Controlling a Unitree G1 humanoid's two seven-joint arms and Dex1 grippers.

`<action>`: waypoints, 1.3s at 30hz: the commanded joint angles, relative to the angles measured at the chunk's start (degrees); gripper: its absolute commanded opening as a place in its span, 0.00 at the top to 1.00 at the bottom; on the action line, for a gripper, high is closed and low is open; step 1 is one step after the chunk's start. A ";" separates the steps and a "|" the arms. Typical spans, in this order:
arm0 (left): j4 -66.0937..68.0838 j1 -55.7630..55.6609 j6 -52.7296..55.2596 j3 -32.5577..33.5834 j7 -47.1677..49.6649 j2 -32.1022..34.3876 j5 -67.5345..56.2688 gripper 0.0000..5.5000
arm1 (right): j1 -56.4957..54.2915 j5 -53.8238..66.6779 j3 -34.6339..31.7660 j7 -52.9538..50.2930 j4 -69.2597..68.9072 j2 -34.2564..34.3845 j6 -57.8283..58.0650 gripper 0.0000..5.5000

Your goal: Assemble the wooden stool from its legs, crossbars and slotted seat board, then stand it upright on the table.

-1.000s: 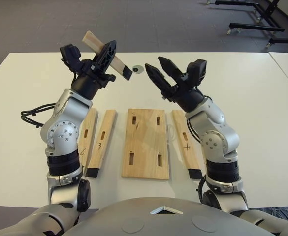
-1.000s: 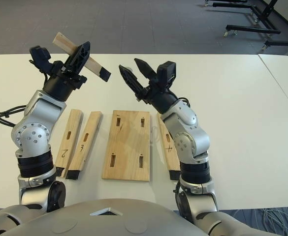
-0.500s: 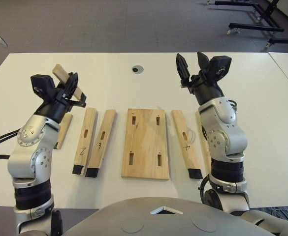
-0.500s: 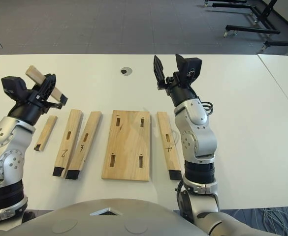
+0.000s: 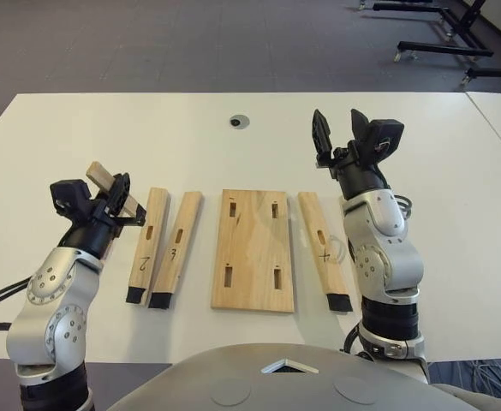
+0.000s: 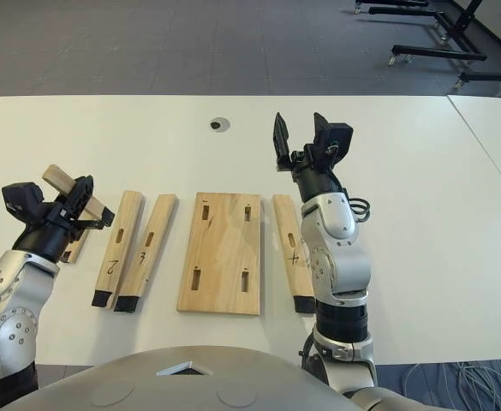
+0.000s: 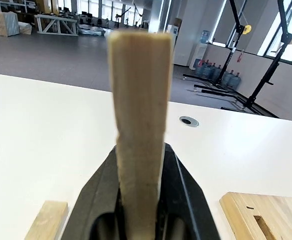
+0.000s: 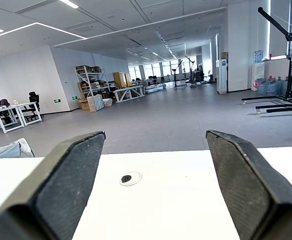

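The seat board [image 5: 253, 250] is laid flat at the centre of the table [image 5: 456, 188]. Two legs [image 5: 148, 244] are laid side by side just left of it, and a third leg [image 5: 321, 248] just right of it. A crossbar [image 5: 102, 175] is pinched in the left gripper [image 5: 123, 199], low over the table's left side. The right gripper [image 5: 339, 141] is raised beyond the third leg, with its fingers spread apart.
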 commanded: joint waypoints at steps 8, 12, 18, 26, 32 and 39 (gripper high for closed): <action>-0.62 4.84 -3.37 -2.26 4.41 -7.52 1.90 0.93 | -1.89 0.50 0.01 3.02 -0.03 -2.44 4.14 0.32; 0.60 5.66 -6.56 -2.10 5.27 -9.21 3.99 0.93 | -3.35 0.60 -0.27 4.18 0.86 -2.99 4.45 0.32; 2.32 5.76 -8.85 -3.51 4.70 -10.41 4.89 0.93 | -4.45 0.43 -0.52 4.63 1.69 -2.90 4.37 0.32; 6.58 2.24 -11.74 -3.57 4.30 -10.19 6.16 0.93 | -6.43 0.18 -0.53 5.30 4.06 -2.79 3.16 0.32; 9.17 2.28 -13.28 -3.48 3.30 -10.37 6.65 0.93 | -7.18 0.68 -1.10 5.36 4.39 -2.44 3.33 0.32; 9.54 2.83 -12.84 -4.17 2.40 -10.00 6.76 0.93 | -6.46 0.40 -1.45 5.07 3.77 -2.26 3.31 0.32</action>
